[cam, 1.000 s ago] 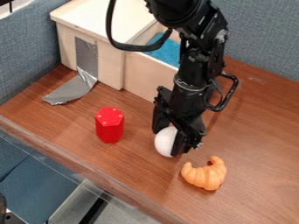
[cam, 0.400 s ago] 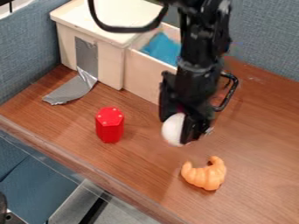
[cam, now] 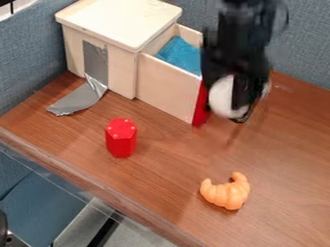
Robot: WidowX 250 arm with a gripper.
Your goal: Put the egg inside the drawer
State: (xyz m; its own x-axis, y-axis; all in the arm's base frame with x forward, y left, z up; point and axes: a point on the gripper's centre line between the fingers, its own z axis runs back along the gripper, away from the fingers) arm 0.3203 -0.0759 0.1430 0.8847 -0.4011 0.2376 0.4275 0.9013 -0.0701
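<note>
My gripper (cam: 226,94) is at the upper right, just right of the drawer's red front, and is shut on the white egg (cam: 222,98). The egg is held above the table, with its lower left side showing between the black fingers. The wooden drawer (cam: 166,88) stands pulled out from its cabinet, open at the top, with a blue cloth (cam: 179,55) inside. The arm hides part of the drawer's right end.
A red hexagonal block (cam: 121,138) stands upright left of centre on the brown table (cam: 161,183). An orange croissant (cam: 226,192) lies at the lower right. The wooden cabinet (cam: 119,21) has grey tape (cam: 80,98) trailing from its side. Blue-grey walls rise behind.
The gripper has lifted the egg off the table and carried it up and to the right in the view, beside the drawer's front. More of the drawer and its red front now shows.
</note>
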